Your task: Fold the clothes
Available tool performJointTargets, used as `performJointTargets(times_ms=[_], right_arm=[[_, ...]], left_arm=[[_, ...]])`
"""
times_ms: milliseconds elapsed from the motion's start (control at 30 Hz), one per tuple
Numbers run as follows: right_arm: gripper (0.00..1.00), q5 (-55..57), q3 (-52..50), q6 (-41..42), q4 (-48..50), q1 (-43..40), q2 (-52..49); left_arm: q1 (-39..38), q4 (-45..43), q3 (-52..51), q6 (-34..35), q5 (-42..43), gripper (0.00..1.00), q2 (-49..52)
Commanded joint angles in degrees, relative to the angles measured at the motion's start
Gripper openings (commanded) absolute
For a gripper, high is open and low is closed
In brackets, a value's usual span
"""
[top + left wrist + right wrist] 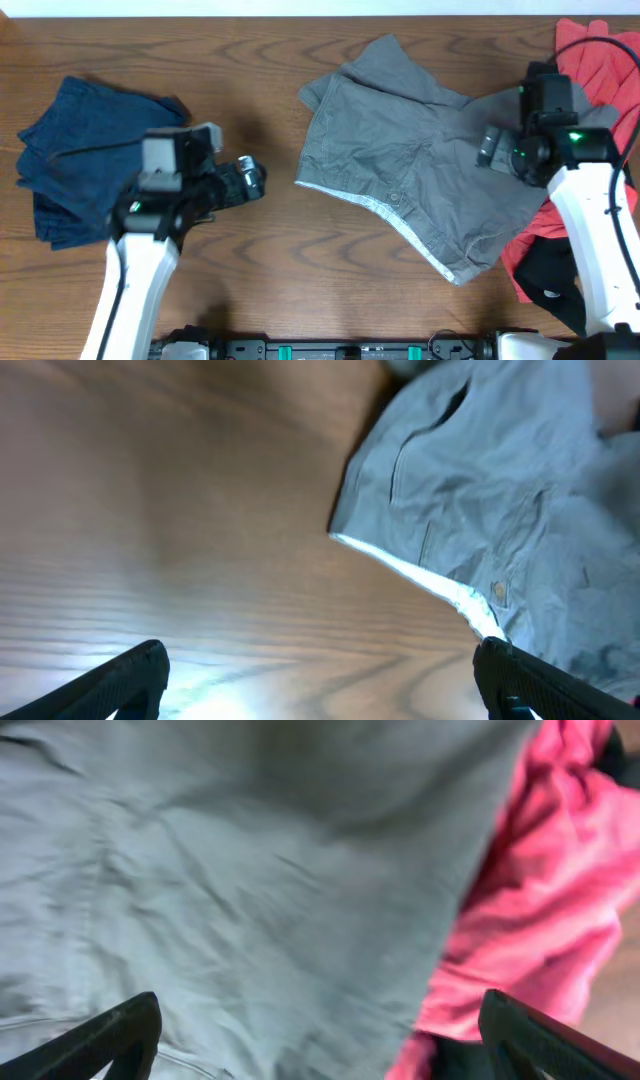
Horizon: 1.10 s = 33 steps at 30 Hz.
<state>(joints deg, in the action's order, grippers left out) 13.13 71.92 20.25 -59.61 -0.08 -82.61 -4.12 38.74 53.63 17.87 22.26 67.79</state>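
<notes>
Olive-grey shorts (405,170) lie spread out on the table's centre-right, with the pale waistband edge along their lower left. They also show in the left wrist view (500,490) and the right wrist view (220,890). A navy blue garment (75,150) lies crumpled at the far left. Coral-red garments (600,60) lie at the right edge and show in the right wrist view (560,890). My left gripper (250,180) is open and empty over bare wood, left of the shorts. My right gripper (490,148) is open above the shorts' right side.
The wooden table (250,60) fills the view. A black cloth (545,275) lies under the red pile at the lower right, beside the right arm. A cable runs over the red garments at the top right.
</notes>
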Motion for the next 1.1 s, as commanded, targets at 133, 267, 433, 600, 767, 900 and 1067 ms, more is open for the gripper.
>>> performJointTargets(times_ms=[133, 267, 433, 600, 767, 900, 1067], right_arm=[[0.99, -1.2, -1.4, 0.7, -1.0, -3.0, -0.2], [0.99, -2.5, -1.4, 0.8, -1.1, -3.0, -0.2], [0.99, -3.1, -1.4, 0.7, -1.7, -3.0, -0.2], [0.99, -3.6, -1.4, 0.9, -1.7, -3.0, -0.2], [0.99, -3.5, -1.4, 1.4, -1.5, -3.0, -0.2], [0.99, -3.5, -1.4, 2.1, -1.4, -3.0, -0.2], [0.99, -3.5, -1.4, 2.0, -1.5, -3.0, -0.2]], left_arm=[[-6.7, -8.0, 1.0, 8.4, 1.7, 0.98, 15.2], [-8.8, -14.1, 1.0, 13.1, 1.7, 0.98, 23.2], [-9.9, -22.8, 1.0, 17.1, 1.7, 0.98, 31.7], [-11.6, -26.9, 1.0, 23.1, 2.1, 0.94, 36.9], [-13.9, -27.8, 1.0, 23.2, 2.8, 0.57, 37.4], [-14.7, -28.2, 1.0, 23.2, 2.8, 0.06, 37.4], [-12.7, -24.7, 1.0, 20.2, 2.8, 0.06, 35.2]])
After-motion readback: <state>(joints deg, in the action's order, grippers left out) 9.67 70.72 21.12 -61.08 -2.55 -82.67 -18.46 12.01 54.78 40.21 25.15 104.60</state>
